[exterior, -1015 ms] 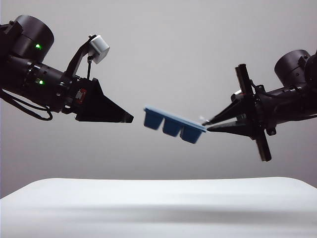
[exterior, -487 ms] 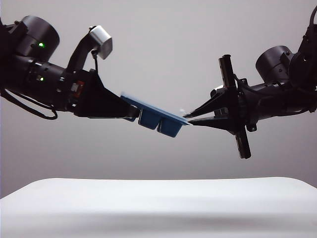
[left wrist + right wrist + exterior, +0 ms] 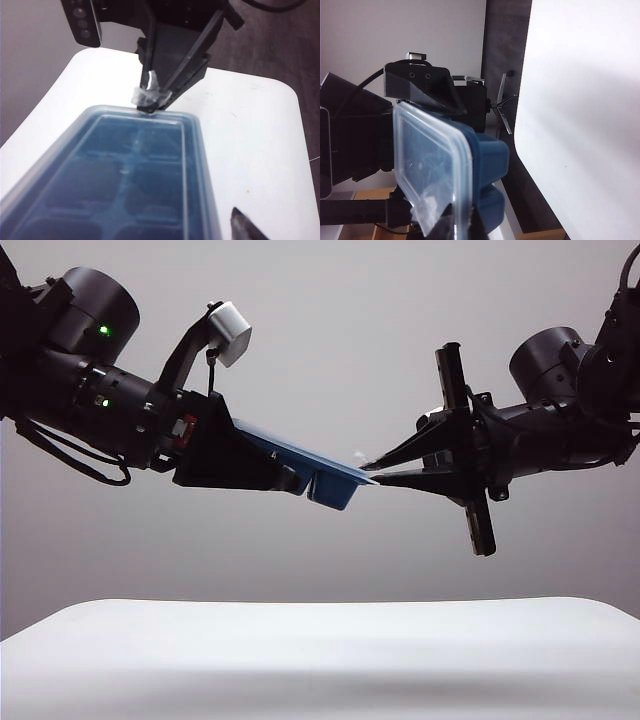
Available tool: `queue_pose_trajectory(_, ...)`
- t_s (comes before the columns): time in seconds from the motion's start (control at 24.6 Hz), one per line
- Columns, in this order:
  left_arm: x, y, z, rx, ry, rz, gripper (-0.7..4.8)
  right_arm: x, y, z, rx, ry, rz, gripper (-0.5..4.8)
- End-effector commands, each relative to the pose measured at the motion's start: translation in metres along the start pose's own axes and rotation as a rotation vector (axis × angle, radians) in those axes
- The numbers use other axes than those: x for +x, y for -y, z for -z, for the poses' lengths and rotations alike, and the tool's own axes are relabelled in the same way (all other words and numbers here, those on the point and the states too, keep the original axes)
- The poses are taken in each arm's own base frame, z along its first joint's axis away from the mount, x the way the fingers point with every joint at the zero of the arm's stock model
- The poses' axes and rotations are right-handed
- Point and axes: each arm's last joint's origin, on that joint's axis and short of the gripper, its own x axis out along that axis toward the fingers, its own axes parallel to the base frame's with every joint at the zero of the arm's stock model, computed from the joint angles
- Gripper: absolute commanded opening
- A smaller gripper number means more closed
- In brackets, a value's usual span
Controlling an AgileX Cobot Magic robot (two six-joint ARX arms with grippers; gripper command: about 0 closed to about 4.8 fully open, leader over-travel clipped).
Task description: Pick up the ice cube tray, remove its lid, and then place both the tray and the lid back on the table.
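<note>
High over the bench (image 3: 320, 640), the right pincer (image 3: 372, 476) pinches the lidded tray (image 3: 330, 487) by one end so the wide-spread left pincer (image 3: 285, 476) can straddle its other end.

Soft, even light fills the exterior view; the grey backdrop is brightest behind the arms and darkens toward the corners. The table (image 3: 320, 660) is washed out, with a faint grey shadow band across its near part. Both arms read almost as silhouettes. In the left wrist view the lid (image 3: 125, 180) looks hazy and soft up close.
</note>
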Motion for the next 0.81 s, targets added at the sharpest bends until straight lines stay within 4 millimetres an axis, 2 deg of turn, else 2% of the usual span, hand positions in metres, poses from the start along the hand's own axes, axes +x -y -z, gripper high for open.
queue_pose_trajectory(0.04,-0.0007,-0.0014,-0.0045,0.016,0.026,-0.003,4.56,-0.0003,-0.0040,-0.0008,-0.022,-0.005,-0.015,-0.07)
queue_pose_trajectory(0.24,-0.0012,-0.0022,-0.0065,0.015,0.044,-0.001,4.51,-0.0003,-0.0040,-0.0008,-0.025,-0.005,-0.015,-0.07)
queue_pose_trajectory(0.32,-0.0012,-0.0023,-0.0066,0.017,0.045,-0.002,3.66,-0.0003,-0.0040,-0.0009,-0.025,-0.005,-0.015,-0.07)
queue_pose_trajectory(0.37,-0.0012,-0.0023,-0.0066,0.017,0.045,-0.002,3.54,-0.0003,-0.0040,-0.0009,-0.025,-0.005,-0.015,-0.07)
queue_pose_trajectory(0.45,-0.0013,-0.0024,-0.0068,0.018,0.047,-0.004,2.88,-0.0003,-0.0040,-0.0009,-0.025,-0.005,-0.015,-0.07)
queue_pose_trajectory(0.53,-0.0012,-0.0025,-0.0071,0.021,0.049,-0.004,2.68,-0.0003,-0.0040,-0.0009,-0.025,-0.004,-0.014,-0.07)
queue_pose_trajectory(0.61,-0.0011,-0.0024,-0.0072,0.022,0.049,-0.004,2.12,-0.0003,-0.0040,-0.0010,-0.031,-0.002,-0.013,-0.05)
queue_pose_trajectory(0.65,-0.0011,-0.0024,-0.0072,0.022,0.049,-0.004,2.06,-0.0003,-0.0041,-0.0011,-0.043,-0.002,-0.013,0.11)
queue_pose_trajectory(0.77,-0.0011,-0.0024,-0.0071,0.022,0.049,-0.004,2.06,-0.0012,-0.0042,-0.0020,-0.076,0.009,-0.009,1.95)
queue_pose_trajectory(0.81,-0.0011,-0.0024,-0.0072,0.022,0.049,-0.004,2.06,-0.0030,-0.0038,-0.0026,-0.087,0.014,-0.008,2.11)
